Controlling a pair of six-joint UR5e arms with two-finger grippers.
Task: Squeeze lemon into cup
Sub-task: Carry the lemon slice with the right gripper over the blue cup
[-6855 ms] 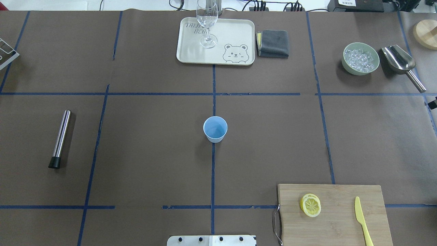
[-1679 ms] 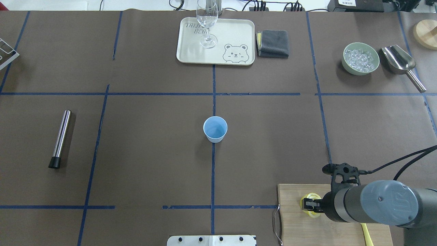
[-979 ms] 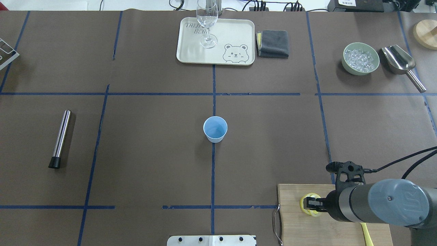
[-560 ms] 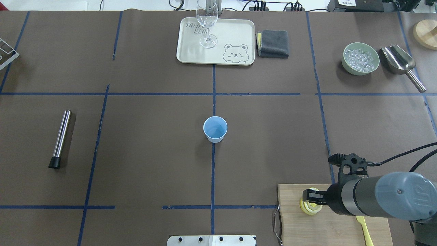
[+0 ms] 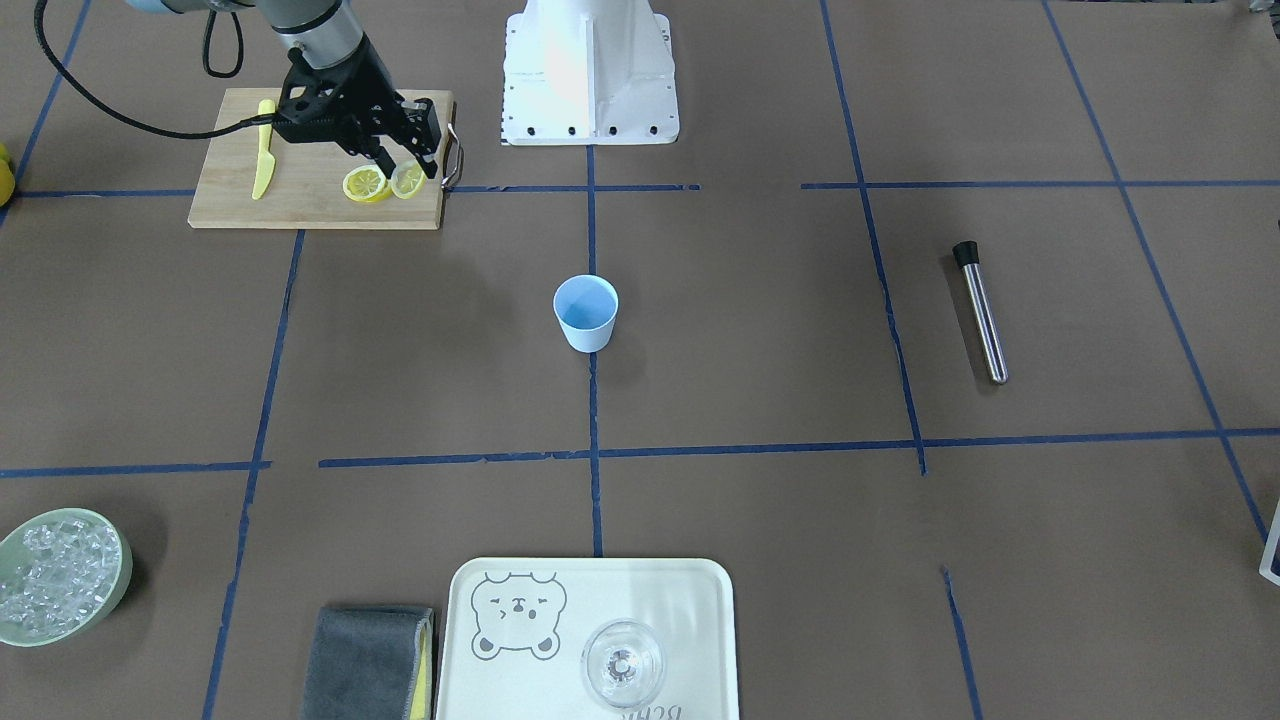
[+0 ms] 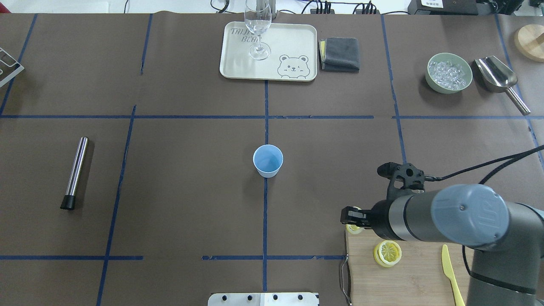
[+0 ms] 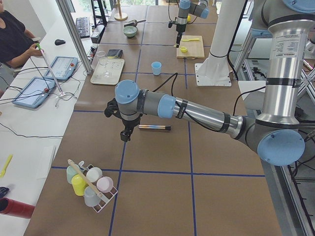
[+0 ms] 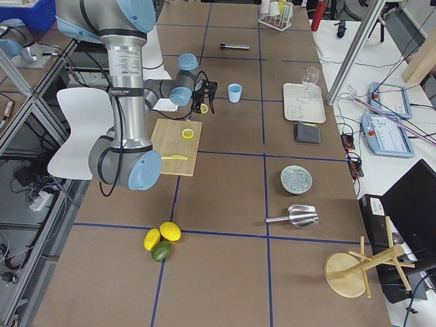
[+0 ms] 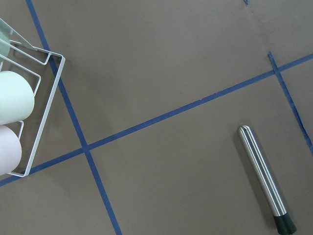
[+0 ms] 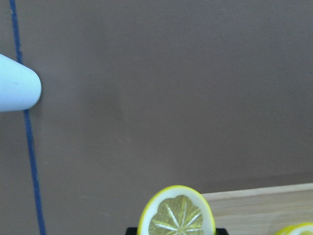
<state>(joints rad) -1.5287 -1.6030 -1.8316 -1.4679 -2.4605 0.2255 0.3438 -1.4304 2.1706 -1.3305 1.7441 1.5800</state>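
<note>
Brown paper tabletop (image 5: 760, 330) with a blue tape grid, pretty sparse in the middle. Front view: right gripper (image 5: 408, 168) pinching the lemon (image 5: 408, 181) on edge, held clear of the board (image 5: 300, 208) by the corner nearest the cup (image 5: 585, 312), with a spare slice (image 5: 365, 185) and knife (image 5: 263, 150) lying flat on the wood. Cup upright at the centre, well apart from the lemon. Overhead: same grip, lemon poking out right at the board's corner, wide bare paper between it and the cup. Side views: left gripper (image 7: 127, 134) hanging over the far end near a steel tube (image 7: 154, 128); can't tell whether open or closed. Right wrist cam: lemon face-on between the jaws, cup off at the left edge. Reads as the carry step, pickup done, squeeze not yet begun. Next up, probably: swing over, centre the lemon above the cup's mouth, then clamp harder. Plenty of open room on that route. Only thing to mind: the rim, light plastic, likely easy to tip if bumped.
</note>
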